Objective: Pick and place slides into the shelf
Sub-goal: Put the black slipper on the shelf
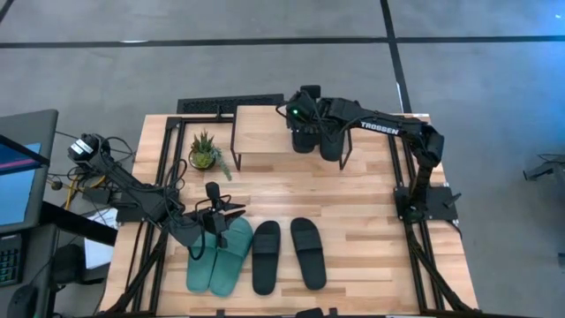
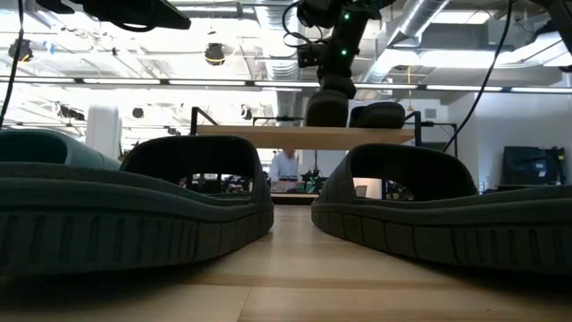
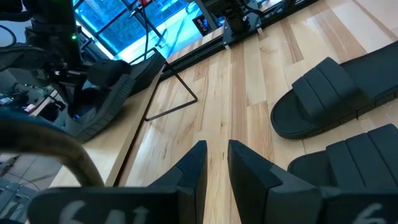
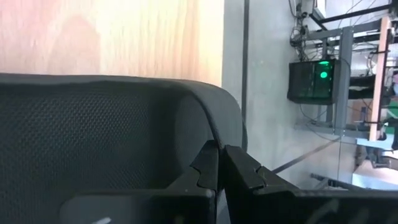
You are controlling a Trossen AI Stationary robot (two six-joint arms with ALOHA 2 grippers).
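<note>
A black slide is pinched tight in the right gripper and being set on the shelf, so a clean release is needed next, while four slides wait in front of the shelf near the slightly parted, empty left gripper.

On the far left of your wooden surface stands a small potted plant. Left of the surface you have a monitor with a blue screen. Grey floor lies all around.
</note>
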